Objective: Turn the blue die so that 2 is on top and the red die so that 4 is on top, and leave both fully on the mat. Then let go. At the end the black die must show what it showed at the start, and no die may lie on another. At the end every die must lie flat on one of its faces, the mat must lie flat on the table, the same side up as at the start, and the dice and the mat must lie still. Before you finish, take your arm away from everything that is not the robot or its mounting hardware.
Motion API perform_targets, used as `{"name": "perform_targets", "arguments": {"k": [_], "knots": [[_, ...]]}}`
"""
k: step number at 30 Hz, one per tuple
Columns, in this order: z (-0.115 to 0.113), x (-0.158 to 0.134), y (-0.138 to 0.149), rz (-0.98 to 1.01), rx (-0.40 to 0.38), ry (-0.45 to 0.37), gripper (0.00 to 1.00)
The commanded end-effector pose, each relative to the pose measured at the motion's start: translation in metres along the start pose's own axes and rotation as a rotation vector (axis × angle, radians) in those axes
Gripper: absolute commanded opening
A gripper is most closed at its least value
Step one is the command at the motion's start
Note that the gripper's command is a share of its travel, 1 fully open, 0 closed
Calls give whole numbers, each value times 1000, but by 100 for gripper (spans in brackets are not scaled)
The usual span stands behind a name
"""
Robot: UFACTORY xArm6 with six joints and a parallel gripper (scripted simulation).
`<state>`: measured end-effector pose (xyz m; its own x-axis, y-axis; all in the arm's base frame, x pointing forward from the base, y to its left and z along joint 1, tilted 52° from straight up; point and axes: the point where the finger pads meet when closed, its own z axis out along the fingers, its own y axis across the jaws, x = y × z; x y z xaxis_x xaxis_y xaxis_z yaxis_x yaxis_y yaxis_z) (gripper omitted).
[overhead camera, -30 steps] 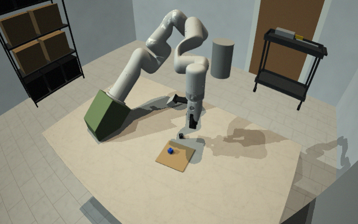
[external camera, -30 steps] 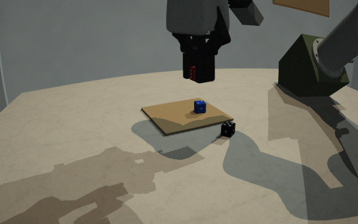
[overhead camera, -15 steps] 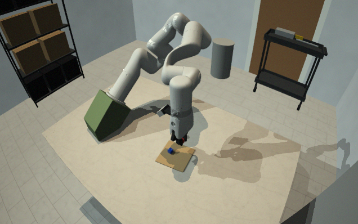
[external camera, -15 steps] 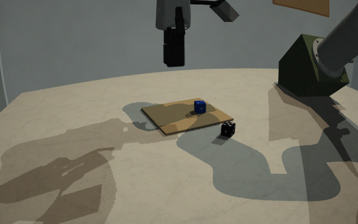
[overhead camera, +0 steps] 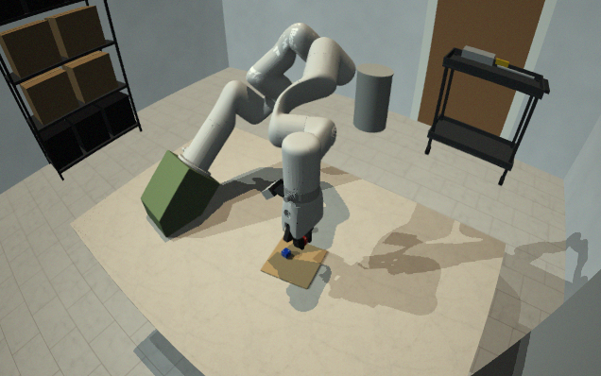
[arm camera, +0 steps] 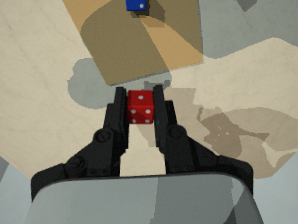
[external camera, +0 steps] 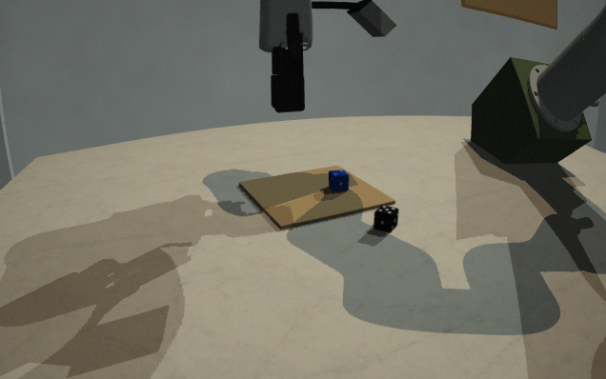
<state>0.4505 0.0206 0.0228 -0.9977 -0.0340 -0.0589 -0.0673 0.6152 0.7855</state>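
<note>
My gripper (arm camera: 140, 99) is shut on the red die (arm camera: 140, 107) and holds it high in the air, over the table just off the mat's edge in the wrist view. The gripper also shows in the exterior view (external camera: 287, 102), side on, with the red die hidden by a finger, and in the top view (overhead camera: 299, 242), where a bit of red (overhead camera: 305, 240) peeks out. The blue die (external camera: 338, 180) lies flat on the tan mat (external camera: 316, 194), near its far right corner. The black die (external camera: 386, 218) lies on the table just off the mat's right corner.
The arm's green base block (external camera: 524, 114) stands at the right on the table. A shelf with boxes (overhead camera: 61, 76), a grey cylinder (overhead camera: 373, 96) and a black cart (overhead camera: 489, 109) stand on the floor, away from the table.
</note>
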Motion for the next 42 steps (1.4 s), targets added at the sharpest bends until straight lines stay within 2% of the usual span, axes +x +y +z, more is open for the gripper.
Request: {"name": "perform_targets", "arguments": {"k": [1, 7, 22, 30, 42], "knots": [[4, -1, 0, 0, 1, -2, 15], [16, -1, 0, 0, 1, -2, 15], [82, -2, -1, 0, 1, -2, 15], [93, -3, -1, 0, 1, -2, 15], [94, -3, -1, 0, 1, -2, 15]]}}
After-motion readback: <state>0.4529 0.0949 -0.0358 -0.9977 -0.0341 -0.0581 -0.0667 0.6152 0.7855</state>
